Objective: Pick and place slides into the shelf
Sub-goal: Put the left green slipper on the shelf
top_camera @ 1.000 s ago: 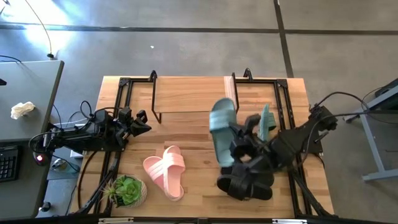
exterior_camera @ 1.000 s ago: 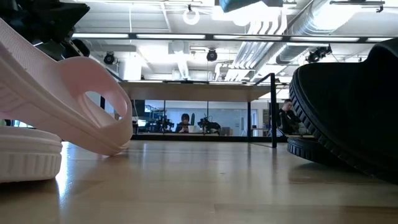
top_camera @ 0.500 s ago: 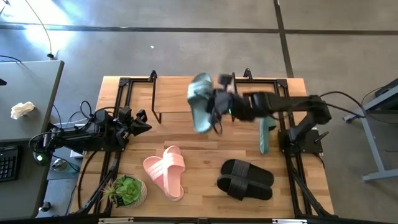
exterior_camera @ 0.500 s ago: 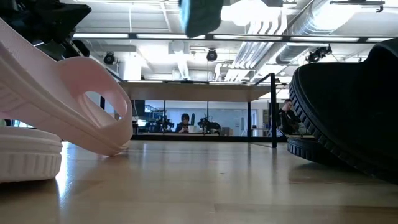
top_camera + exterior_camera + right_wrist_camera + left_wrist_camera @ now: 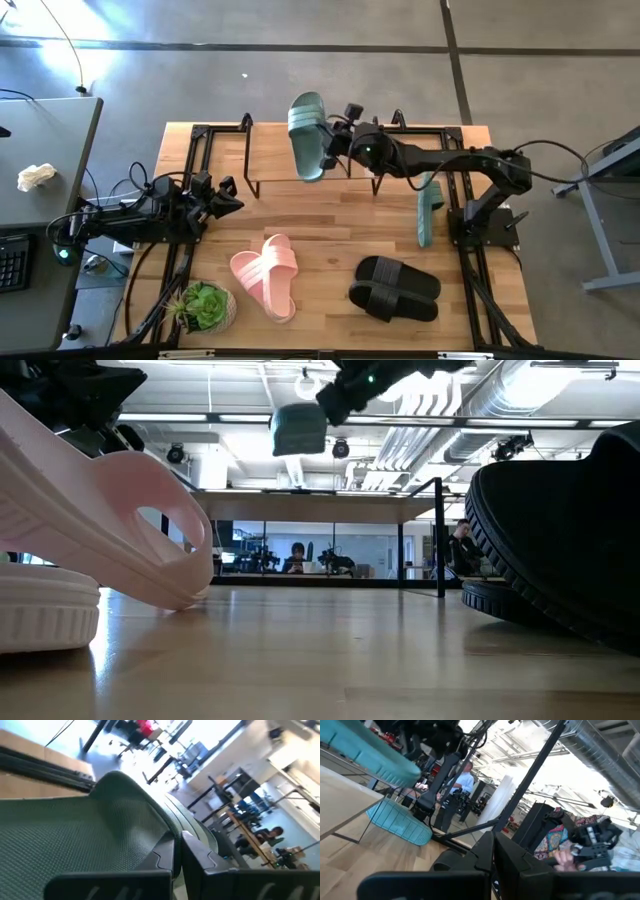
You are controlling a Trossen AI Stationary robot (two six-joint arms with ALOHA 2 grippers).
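My right gripper (image 5: 334, 148) is shut on one sage green slide (image 5: 306, 135) and holds it in the air over the shelf (image 5: 275, 160), a light plank between black wire frames at the table's far side. In the low view this slide (image 5: 298, 428) hangs high up. The other green slide (image 5: 425, 210) stands on its side edge near the right frame. The pink pair (image 5: 266, 276) lies stacked at the near left, and the black pair (image 5: 395, 289) at the near right. My left gripper (image 5: 226, 196) waits shut at the table's left. My right gripper pinches the green slide by its long side edge (image 5: 322, 150), the one toward the table's right, reaching in about level from the right. The slide is lifted clear above the shelf. In the right wrist view my own fingers (image 5: 165, 862) hide the place of contact.
A small potted plant (image 5: 205, 306) sits at the table's near left corner. Black frame rails run along both table sides (image 5: 190, 160), (image 5: 462, 160). Bare wood lies between the pink pair and the shelf. People show in the room beyond the table (image 5: 297, 555).
My right gripper has swung from above the table's right middle toward the far edge and to the left, carrying the green slide with it. The slide now hangs over the shelf. The other green slide, the pink pair and the black pair have stayed where they were.
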